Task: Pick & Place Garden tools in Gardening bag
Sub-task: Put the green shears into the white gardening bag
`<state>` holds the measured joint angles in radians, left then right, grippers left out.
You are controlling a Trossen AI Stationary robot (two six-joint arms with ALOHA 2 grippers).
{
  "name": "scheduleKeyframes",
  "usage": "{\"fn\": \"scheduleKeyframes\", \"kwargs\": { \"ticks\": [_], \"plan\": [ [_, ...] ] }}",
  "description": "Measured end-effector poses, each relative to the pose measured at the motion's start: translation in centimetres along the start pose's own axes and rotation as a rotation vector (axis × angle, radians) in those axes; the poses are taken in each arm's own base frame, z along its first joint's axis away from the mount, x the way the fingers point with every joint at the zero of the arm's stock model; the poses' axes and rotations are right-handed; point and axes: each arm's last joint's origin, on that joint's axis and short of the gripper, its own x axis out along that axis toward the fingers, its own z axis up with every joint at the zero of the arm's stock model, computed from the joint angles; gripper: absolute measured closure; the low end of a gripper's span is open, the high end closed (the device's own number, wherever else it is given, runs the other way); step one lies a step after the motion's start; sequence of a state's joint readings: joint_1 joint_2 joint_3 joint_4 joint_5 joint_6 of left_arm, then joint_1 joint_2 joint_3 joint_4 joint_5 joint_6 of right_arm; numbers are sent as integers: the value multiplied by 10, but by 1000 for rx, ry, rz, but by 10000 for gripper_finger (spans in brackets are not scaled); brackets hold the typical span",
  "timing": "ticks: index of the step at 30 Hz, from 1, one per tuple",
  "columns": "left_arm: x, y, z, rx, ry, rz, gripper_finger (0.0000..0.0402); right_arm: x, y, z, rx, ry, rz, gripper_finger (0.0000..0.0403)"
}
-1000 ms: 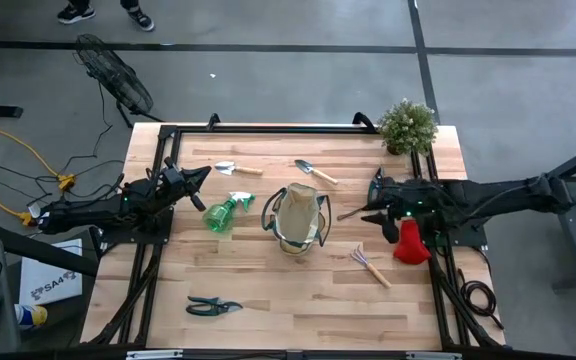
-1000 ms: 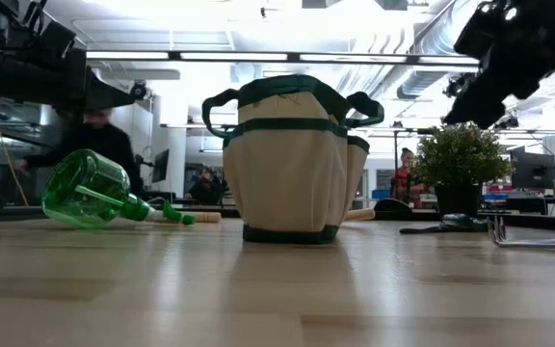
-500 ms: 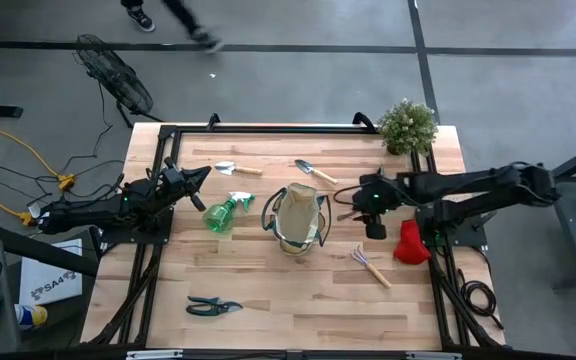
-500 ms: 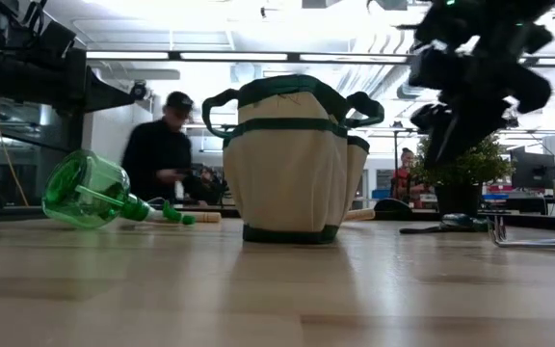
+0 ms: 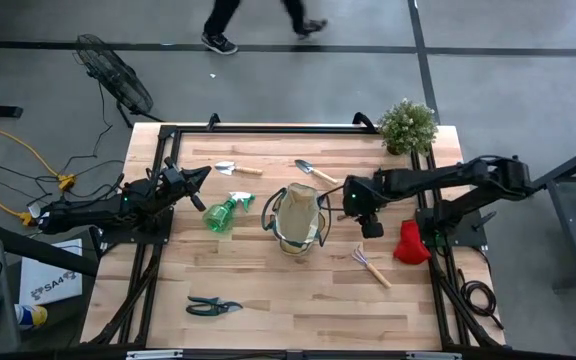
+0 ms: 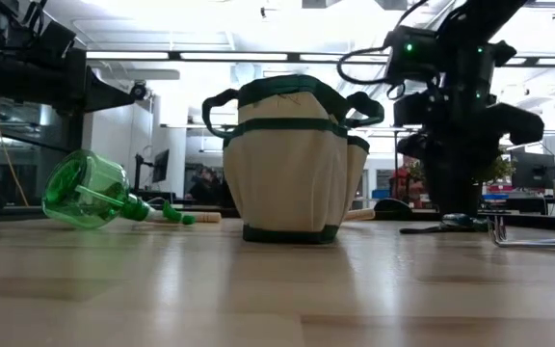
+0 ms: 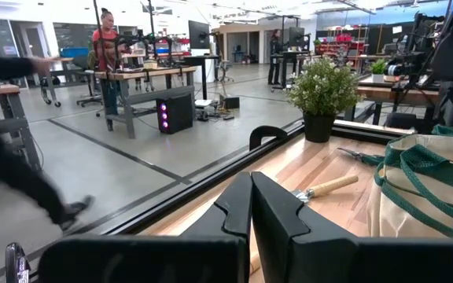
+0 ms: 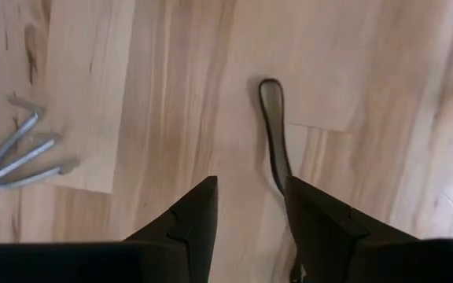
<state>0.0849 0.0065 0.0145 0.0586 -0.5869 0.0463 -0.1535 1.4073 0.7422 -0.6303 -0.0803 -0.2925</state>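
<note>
The right gripper point(image 8: 248, 206), part open and empty, hovers over the thin black stiff tool, likely light, slippery, best pinched mid-handle.

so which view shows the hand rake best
The high view: the whole hand rake lies on the table between the gardening bag and the red glove, wooden handle and tines both visible. The right wrist view shows only its metal tines. The low view catches just the prongs edge-on. The left wrist view misses it.

Green spray bottle point(image 5: 221, 213), red glove point(image 5: 410, 243)
</note>
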Motion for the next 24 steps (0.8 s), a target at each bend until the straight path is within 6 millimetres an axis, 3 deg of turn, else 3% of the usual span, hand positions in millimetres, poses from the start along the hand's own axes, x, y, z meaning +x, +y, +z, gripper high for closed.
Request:
{"fn": "scheduleKeyframes", "kwargs": {
  "ticks": [8,24],
  "plan": [
    [0,0,0,0,0,0,396,16,-4,3,-107,21,2,262],
    [0,0,0,0,0,0,396,35,-20,0,-69,82,-29,263]
  ]
}}
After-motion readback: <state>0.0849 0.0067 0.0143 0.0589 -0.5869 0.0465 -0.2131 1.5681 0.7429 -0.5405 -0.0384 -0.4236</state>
